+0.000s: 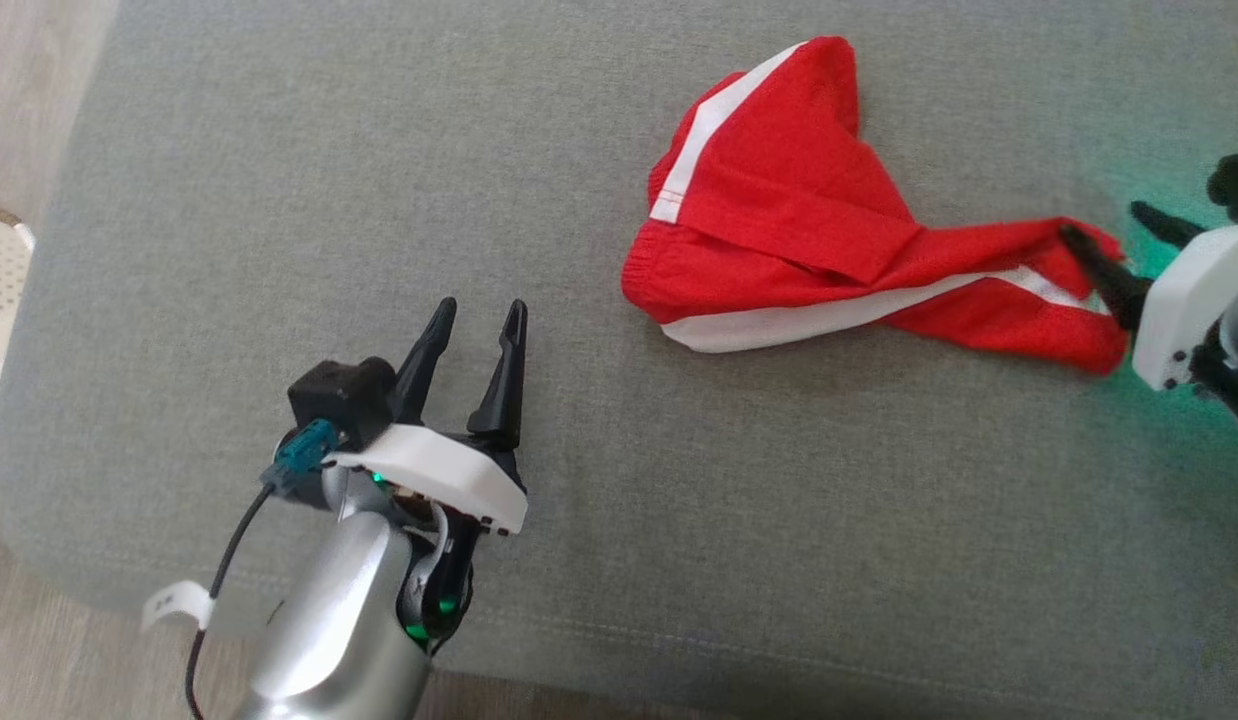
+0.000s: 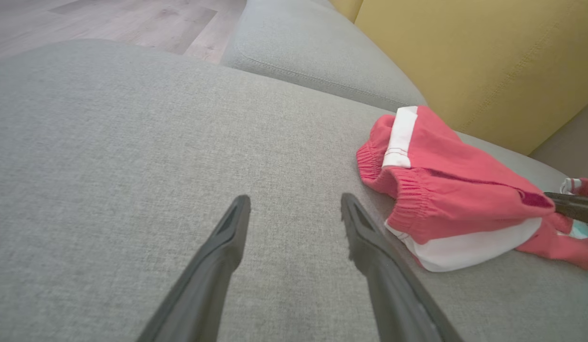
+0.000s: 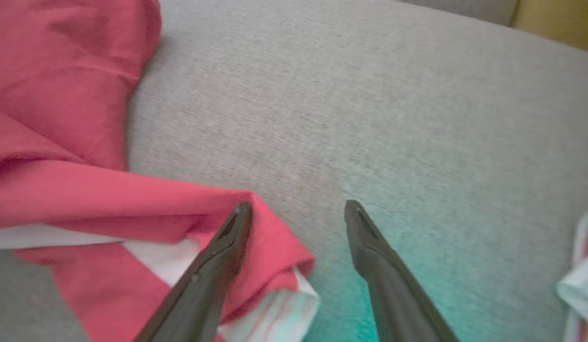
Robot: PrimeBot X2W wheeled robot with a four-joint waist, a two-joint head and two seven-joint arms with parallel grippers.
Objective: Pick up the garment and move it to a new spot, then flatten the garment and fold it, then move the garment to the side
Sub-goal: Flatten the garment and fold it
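Right pincer (image 3: 298,205) wide, nothing held. Its left finger sits over the tip of the red garment (image 1: 779,220); the rest trails left of it on the sofa seat (image 1: 279,200). Left pincer (image 1: 482,307) wide; garment lies apart, to its right.

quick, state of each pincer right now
Left pincer: open, empty, above the grey cushion.
Right pincer: open, at the edge of the red shorts, gripping nothing.

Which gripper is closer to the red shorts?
Right. The right gripper is at the leg end of the red shorts, one finger over cloth; the left gripper is apart, over bare cushion.
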